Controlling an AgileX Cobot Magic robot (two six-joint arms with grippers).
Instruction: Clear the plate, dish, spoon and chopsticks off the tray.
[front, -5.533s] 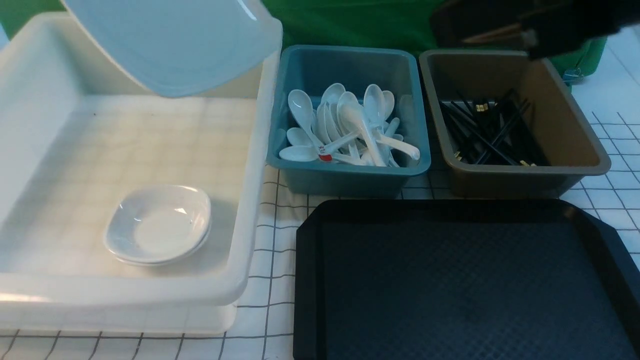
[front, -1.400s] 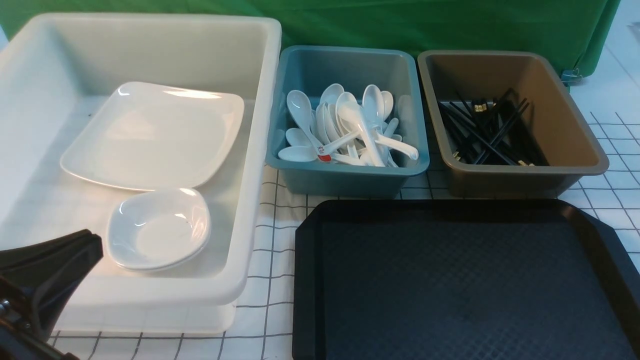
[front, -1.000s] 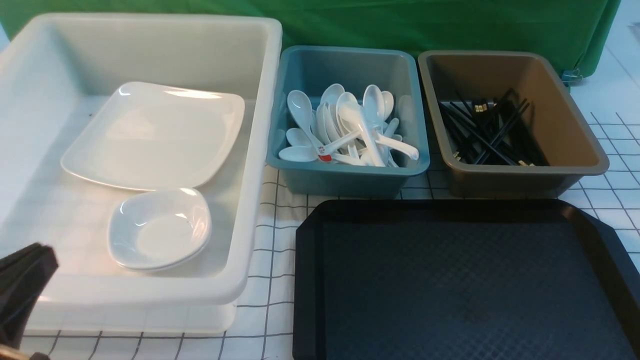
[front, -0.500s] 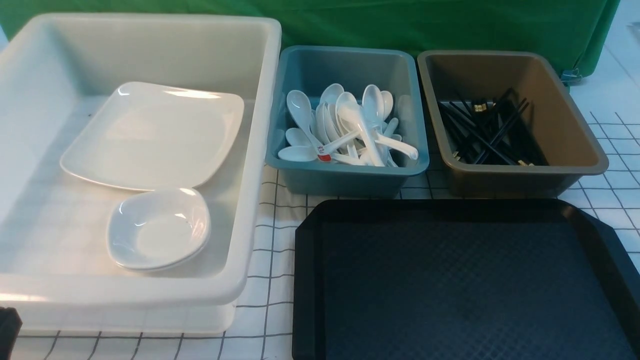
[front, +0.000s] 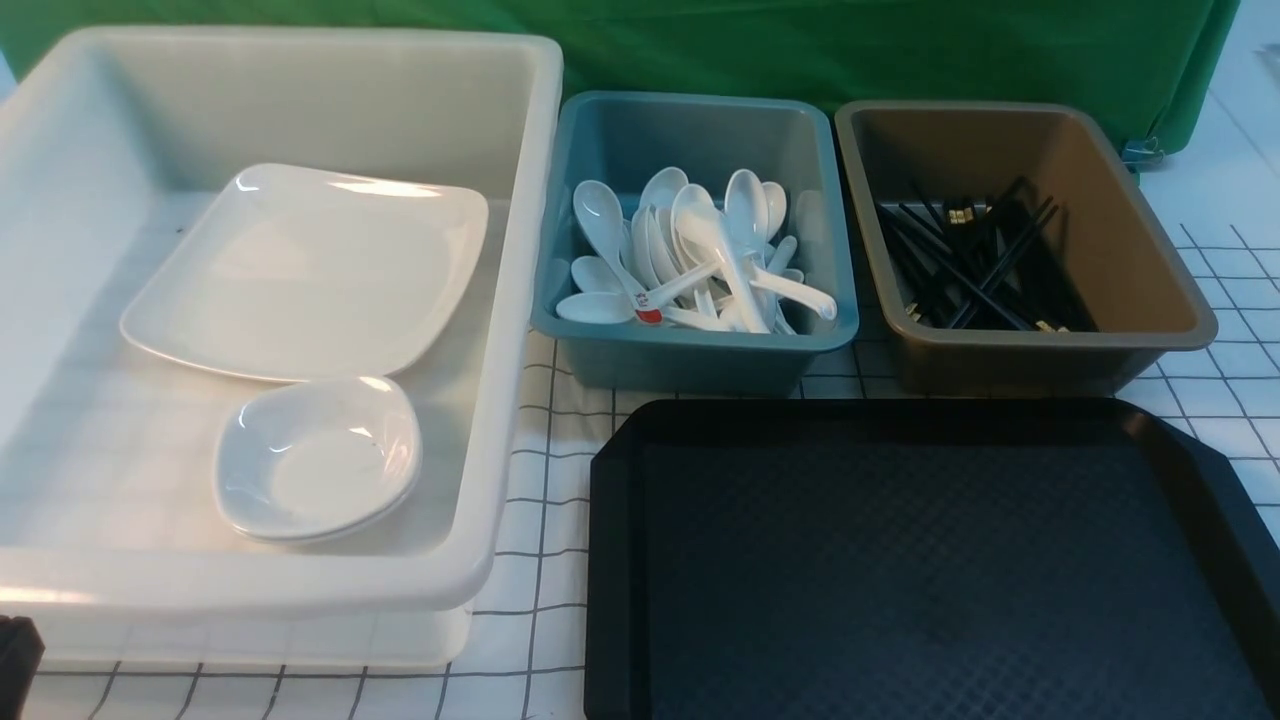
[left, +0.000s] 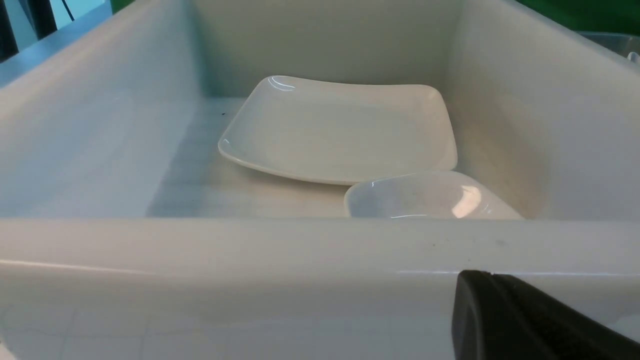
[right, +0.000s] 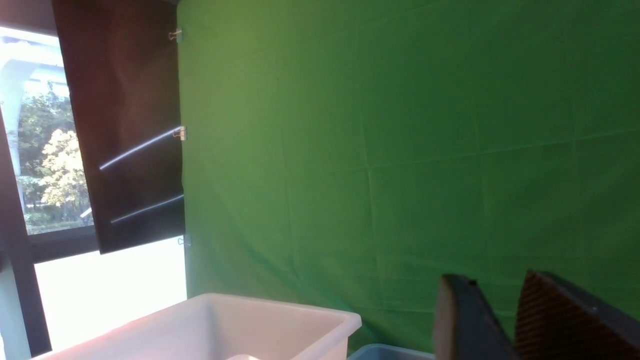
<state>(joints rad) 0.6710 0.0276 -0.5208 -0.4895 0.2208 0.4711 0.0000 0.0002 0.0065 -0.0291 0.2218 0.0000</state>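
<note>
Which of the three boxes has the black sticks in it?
The brown bin, farthest to the right, holds the black chopsticks. The teal bin in the middle holds white spoons, and the big white tub on the left holds dishes.

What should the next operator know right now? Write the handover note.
Left hand: shut, empty, by the white plastic tub's near wall.
Right hand: open, empty.
Large white rounded-square plate and small white dish lie in the tub; red-marked white soup spoon in the teal bin; black chopsticks in the brown bin.
Black rectangular plastic tray is bare: nothing left to clear.
</note>
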